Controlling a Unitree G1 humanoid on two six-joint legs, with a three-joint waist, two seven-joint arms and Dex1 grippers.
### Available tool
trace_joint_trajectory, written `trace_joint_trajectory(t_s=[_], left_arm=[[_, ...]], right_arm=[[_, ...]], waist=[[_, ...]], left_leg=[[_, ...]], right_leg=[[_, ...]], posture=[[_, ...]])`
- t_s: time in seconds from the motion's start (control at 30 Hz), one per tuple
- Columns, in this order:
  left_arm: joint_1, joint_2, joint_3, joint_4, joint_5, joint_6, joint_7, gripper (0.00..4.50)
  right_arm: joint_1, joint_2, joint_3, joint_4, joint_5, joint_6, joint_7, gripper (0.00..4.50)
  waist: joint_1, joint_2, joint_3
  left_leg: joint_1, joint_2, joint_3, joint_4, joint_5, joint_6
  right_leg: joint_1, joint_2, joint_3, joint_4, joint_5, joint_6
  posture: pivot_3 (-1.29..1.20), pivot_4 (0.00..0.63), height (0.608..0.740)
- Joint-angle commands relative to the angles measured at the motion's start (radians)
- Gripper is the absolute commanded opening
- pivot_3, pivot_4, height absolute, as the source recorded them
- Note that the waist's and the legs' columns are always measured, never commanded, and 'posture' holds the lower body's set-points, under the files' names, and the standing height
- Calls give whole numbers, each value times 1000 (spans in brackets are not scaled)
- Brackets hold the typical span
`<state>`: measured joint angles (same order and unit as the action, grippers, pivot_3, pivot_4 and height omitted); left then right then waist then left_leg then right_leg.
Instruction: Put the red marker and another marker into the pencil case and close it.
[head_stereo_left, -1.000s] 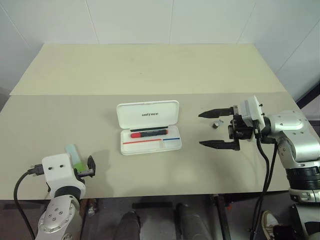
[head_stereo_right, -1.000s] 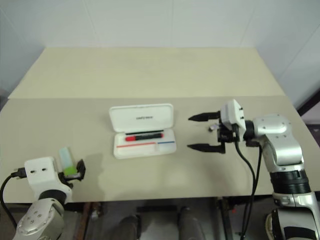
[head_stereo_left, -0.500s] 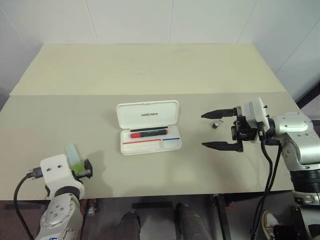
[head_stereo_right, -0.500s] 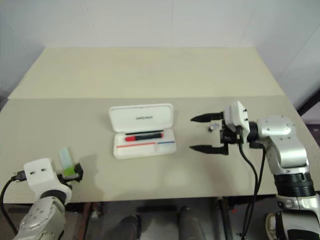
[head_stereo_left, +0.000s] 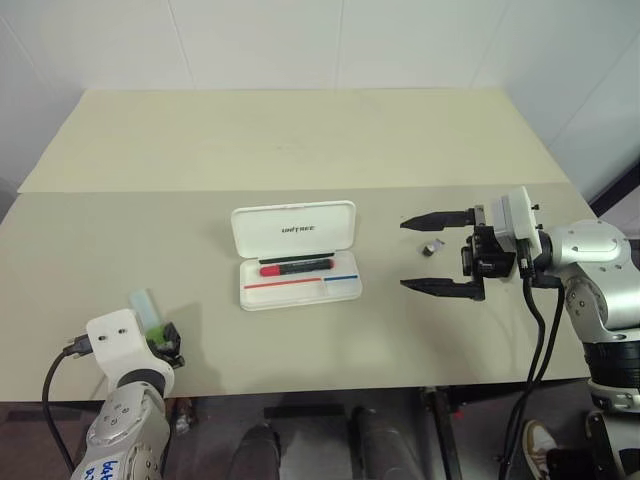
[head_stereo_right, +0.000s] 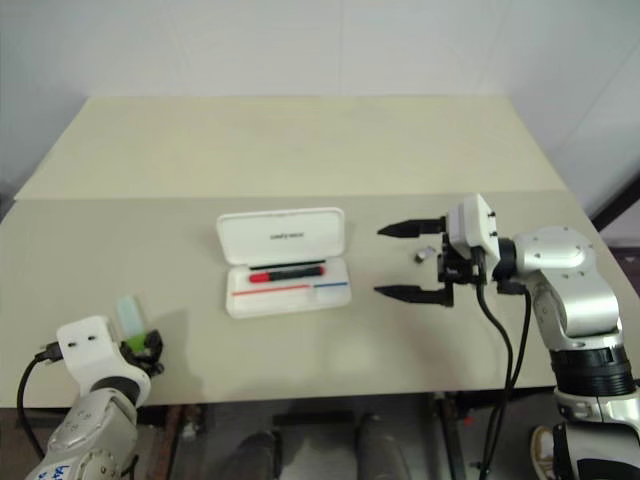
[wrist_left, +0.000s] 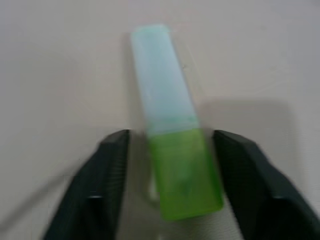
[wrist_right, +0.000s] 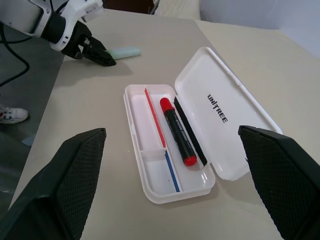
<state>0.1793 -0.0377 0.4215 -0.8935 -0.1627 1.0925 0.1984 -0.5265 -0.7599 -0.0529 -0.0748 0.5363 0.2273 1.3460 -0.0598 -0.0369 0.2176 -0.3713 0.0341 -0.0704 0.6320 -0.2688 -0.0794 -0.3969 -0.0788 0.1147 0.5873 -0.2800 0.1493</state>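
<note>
The pencil case (head_stereo_left: 262, 230) lies open at the table's middle, its lid (wrist_right: 235, 95) laid back flat. The red marker (head_stereo_left: 297, 266) rests inside the tray (wrist_right: 150, 187). Another marker (head_stereo_left: 146, 304), pale with a green end, lies on the table near the front left edge. My left gripper (head_stereo_left: 168, 340) straddles its green end (wrist_left: 182, 175). The jaws are narrow, with a sliver of table showing beside one finger (wrist_left: 107, 165). My right gripper (head_stereo_left: 403, 254) hovers open to the right of the case, holding nothing.
A small dark grey object (head_stereo_left: 432, 247) sits on the table between the right gripper's fingers. The table's front edge (head_stereo_left: 300, 392) runs close behind the left gripper. A seam (head_stereo_left: 300, 187) crosses the table behind the case.
My left gripper's fingers have drawn in around the marker's green end and sunk slightly toward the table. The right gripper stays open in about the same place.
</note>
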Motion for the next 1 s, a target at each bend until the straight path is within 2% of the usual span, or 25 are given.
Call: trace_joint_trajectory(t_s=[0.03,0.07,0.27,0.43,0.53,0.63,0.73,1.0], left_arm=[[10,9,31,5,16,9,-4,1265],[11,8,32,5,17,9,-5,1023],[-6,3,79,7,8,-31,-17,1040],[33,50,100,23,52,-146,-26,1040],[103,85,89,52,65,-293,-81,1040],[131,175,39,118,69,-533,-206,1040],[157,256,-1,161,53,-702,-337,1040],[222,475,-68,233,-4,-1011,-685,1040]], right_arm=[[-5,-2,-32,-35,23,1,-16,4500],[-3,-2,-31,-35,22,-2,-16,4500],[10,5,-28,-26,13,-15,-26,4500],[23,13,-24,-20,5,-29,-36,4500],[27,23,-23,-10,-4,-42,-43,4500],[36,33,-21,-15,-9,-48,-59,4500],[48,34,-26,-16,-14,-56,-73,4500],[88,23,-43,-29,-21,-65,-101,4500]], waist=[[-1,0,0],[-1,0,0],[-1,0,0],[3,0,0],[3,0,0],[7,0,0],[8,0,0],[4,0,0]], left_leg=[[0,0,0,0,0,0],[0,0,0,0,0,0],[0,0,0,-1,0,0],[-1,0,0,-1,-1,0],[-1,0,0,-1,-1,0],[-1,0,0,-2,-2,-1],[-1,0,0,-1,-2,-1],[-1,1,1,-5,-4,0]], right_leg=[[0,0,0,0,0,0],[0,0,0,0,0,0],[0,0,0,-1,0,0],[0,0,0,-2,0,0],[0,0,0,-3,0,0],[0,0,0,-3,-1,-1],[1,0,0,-5,0,-2],[0,-1,0,-8,0,-3]], posture=[[0,150,740],[0,150,740],[0,150,740],[0,150,740],[0,150,740],[0,150,740],[0,150,740],[0,150,740]])
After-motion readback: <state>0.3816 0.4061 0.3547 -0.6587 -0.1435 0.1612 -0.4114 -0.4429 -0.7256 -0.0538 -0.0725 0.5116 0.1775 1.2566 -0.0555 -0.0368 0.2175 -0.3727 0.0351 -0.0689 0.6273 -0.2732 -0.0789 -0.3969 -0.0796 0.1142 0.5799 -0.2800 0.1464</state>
